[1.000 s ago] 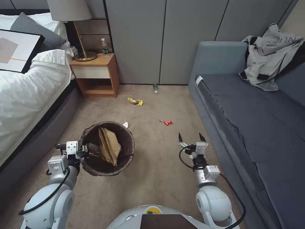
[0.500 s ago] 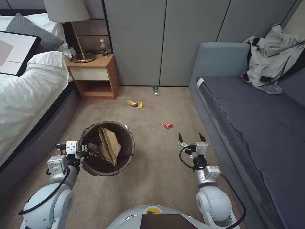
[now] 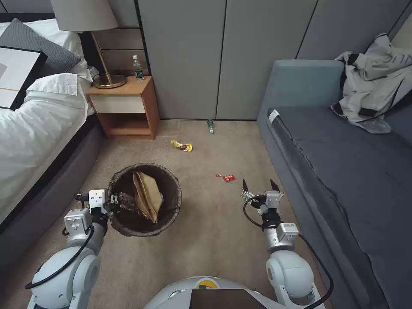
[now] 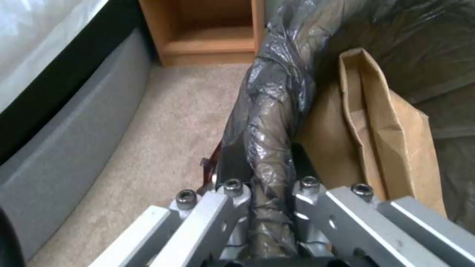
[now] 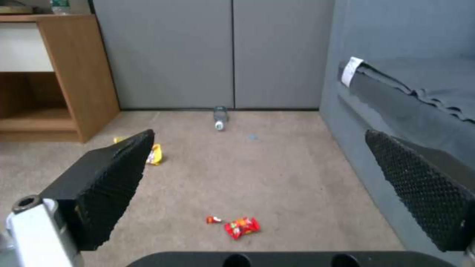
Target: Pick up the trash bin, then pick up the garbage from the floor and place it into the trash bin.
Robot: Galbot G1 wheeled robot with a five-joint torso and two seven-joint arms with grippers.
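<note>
Bin rim (image 4: pixel 267 122) between left fingers (image 4: pixel 232 185)

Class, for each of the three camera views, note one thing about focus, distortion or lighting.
Head view: wide-angle, cupboard lines lean outward; even, soft light. Left wrist view: bin liner glints, clamped by the left gripper. Right wrist view: right gripper jaws loom soft-edged; red packet slightly blurred.

The trash bin (image 3: pixel 144 201) wears a wrinkled, glossy plastic bag and holds matt brown paper (image 3: pixel 148 195). The floor (image 3: pixel 214 231) is rough beige carpet. The right gripper (image 5: pixel 277 193) has black knurled pads (image 5: pixel 111 185); the nightstand (image 3: pixel 124 103) is smooth wood.
</note>
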